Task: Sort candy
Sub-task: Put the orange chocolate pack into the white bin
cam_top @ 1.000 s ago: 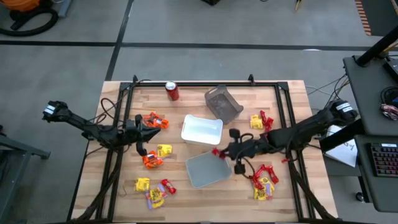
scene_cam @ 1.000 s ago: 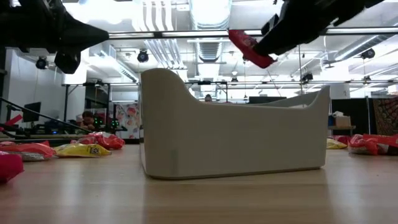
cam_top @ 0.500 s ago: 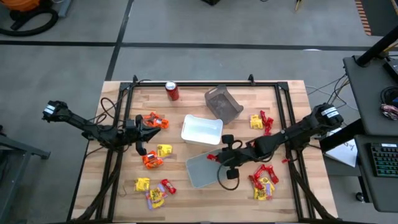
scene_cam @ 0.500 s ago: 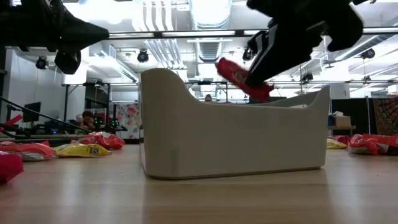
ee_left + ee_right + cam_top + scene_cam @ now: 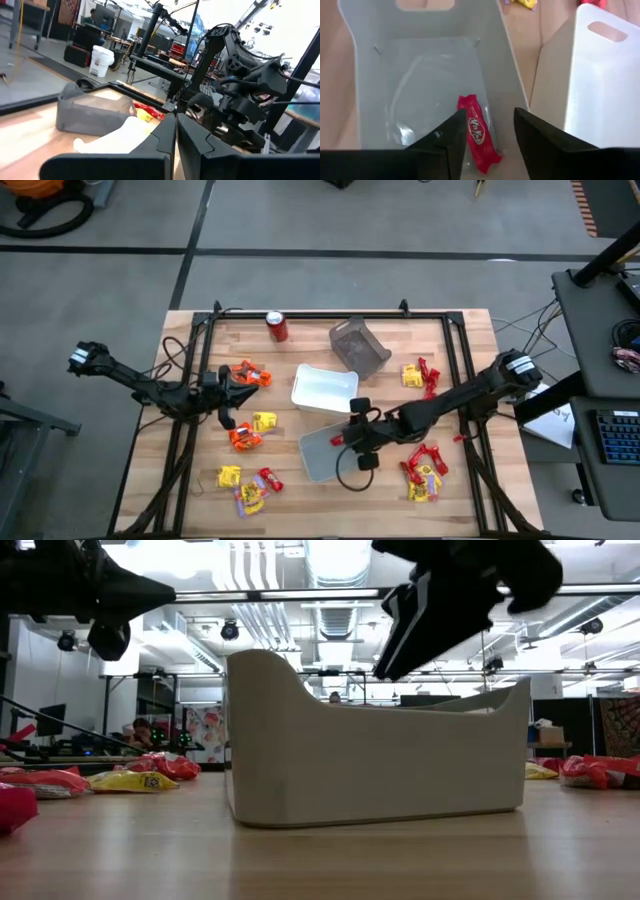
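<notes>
A red candy lies on the floor of the grey tray, seen as a red spot in the high view. My right gripper hangs open just above it, one finger to each side, touching nothing. In the low view the gripper shows over the tray's wall. My left gripper is shut and empty, waiting at the table's left among orange candy and yellow candy.
A white tray stands just beyond the grey one, with a dark mesh tray farther back. A red soda can stands at the far edge. More candy lies at near left, at right and near right.
My right gripper has gone toward the table's left and down over the grey tray and has opened. The red candy it held has dropped out and now lies on the tray's floor.
</notes>
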### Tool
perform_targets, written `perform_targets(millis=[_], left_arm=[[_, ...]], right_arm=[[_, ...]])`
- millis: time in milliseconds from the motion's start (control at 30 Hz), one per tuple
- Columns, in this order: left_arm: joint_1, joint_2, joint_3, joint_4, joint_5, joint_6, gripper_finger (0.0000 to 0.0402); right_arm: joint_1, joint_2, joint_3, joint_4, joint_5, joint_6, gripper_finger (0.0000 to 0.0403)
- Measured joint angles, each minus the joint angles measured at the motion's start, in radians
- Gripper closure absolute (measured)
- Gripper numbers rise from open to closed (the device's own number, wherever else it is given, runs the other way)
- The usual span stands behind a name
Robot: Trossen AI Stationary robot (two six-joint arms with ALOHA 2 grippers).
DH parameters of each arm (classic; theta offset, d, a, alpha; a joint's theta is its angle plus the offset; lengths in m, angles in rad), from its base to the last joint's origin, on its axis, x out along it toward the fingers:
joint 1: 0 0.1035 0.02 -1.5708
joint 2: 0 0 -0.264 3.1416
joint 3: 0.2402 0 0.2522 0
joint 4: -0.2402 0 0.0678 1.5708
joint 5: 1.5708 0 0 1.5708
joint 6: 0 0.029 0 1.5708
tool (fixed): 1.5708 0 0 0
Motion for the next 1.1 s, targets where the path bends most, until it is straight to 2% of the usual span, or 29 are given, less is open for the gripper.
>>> perform_targets(millis=[233, 333, 400, 600, 667, 767, 867, 1100], left_arm=[[0.000, 0.128, 0.077, -0.032, 0.037, -0.038, 0.0402], [0.000, 0.191, 0.140, -0.143, 0.040, -0.043, 0.0402], [0.000, 0.220, 0.201, -0.301, 0.056, -0.077, 0.0402], [0.002, 0.319, 0.464, -0.988, 0.084, -0.277, 0.0402], [0.003, 0.358, 0.542, -1.181, 0.084, -0.301, 0.0402], [0.011, 0.407, 0.612, -1.346, 0.084, -0.302, 0.0393], [0.033, 0.441, 0.621, -1.377, 0.075, -0.261, 0.0364], [0.125, 0.529, 0.587, -1.247, 0.043, -0.141, 0.0263]], right_arm=[[0.000, -0.083, -0.008, -0.043, -0.011, 0.042, 0.0246], [0.000, -0.125, -0.047, -0.043, -0.011, 0.086, 0.0254], [0.000, -0.148, -0.074, -0.044, -0.014, 0.124, 0.0259], [0.013, -0.221, -0.150, -0.037, -0.025, 0.219, 0.0270], [0.014, -0.240, -0.169, -0.013, -0.024, 0.236, 0.0271], [0.013, -0.255, -0.194, 0.036, -0.013, 0.227, 0.0268], [0.013, -0.257, -0.197, 0.078, 0.001, 0.204, 0.0266], [0.013, -0.238, -0.197, 0.104, 0.001, 0.172, 0.0271]])
